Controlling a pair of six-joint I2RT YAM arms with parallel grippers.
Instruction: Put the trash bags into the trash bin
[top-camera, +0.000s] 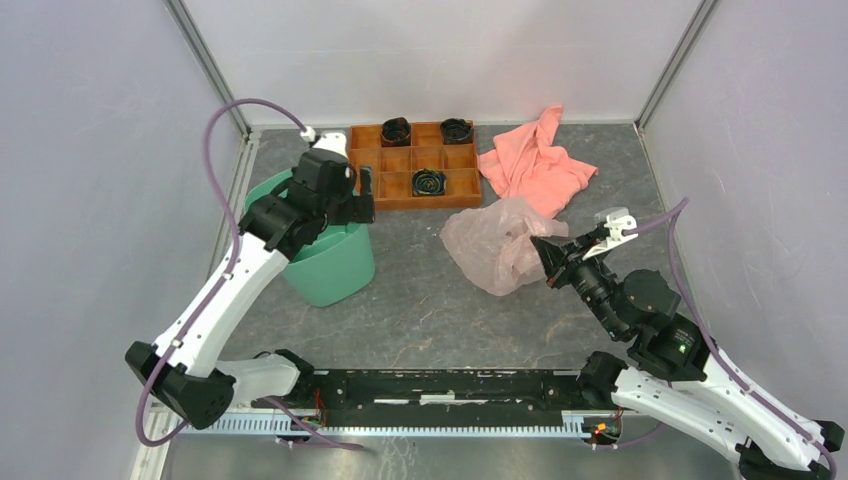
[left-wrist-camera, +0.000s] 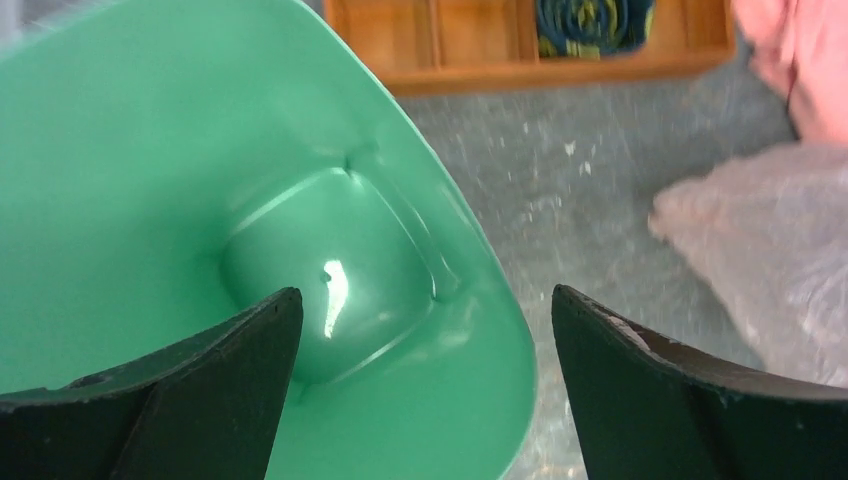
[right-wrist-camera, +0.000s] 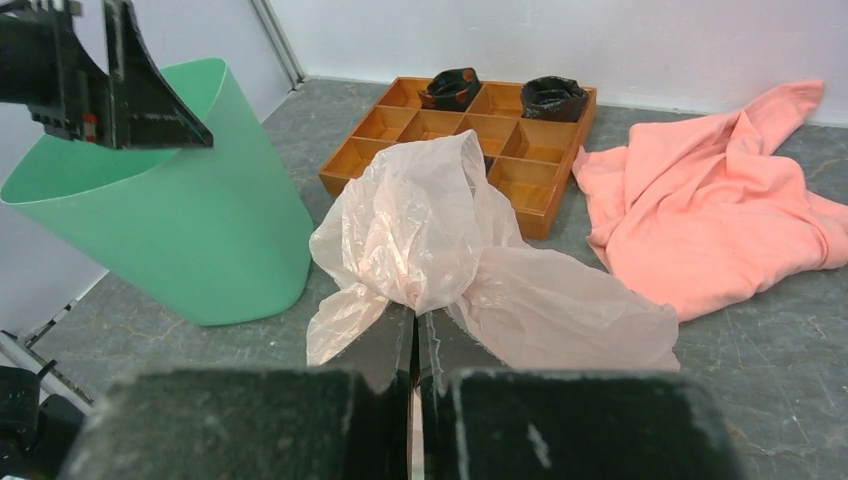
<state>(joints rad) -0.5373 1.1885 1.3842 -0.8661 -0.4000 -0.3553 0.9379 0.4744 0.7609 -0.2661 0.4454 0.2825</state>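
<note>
The mint-green trash bin (top-camera: 330, 262) stands at the left of the table. My left gripper (top-camera: 364, 196) is open above the bin's right rim. In the left wrist view one finger (left-wrist-camera: 200, 400) is over the bin's inside (left-wrist-camera: 250, 180) and the other is outside, with the rim between them. The pale pink translucent trash bag (top-camera: 492, 245) hangs crumpled in the air at the middle right. My right gripper (top-camera: 540, 248) is shut on a bunched fold of it. The right wrist view shows the film (right-wrist-camera: 440, 230) pinched between my gripper's (right-wrist-camera: 415, 322) tips.
An orange compartmented tray (top-camera: 415, 165) with dark rolled items stands at the back, to the right of the bin. A salmon-pink cloth towel (top-camera: 535, 165) lies at the back right, next to the bag. Grey walls enclose the table.
</note>
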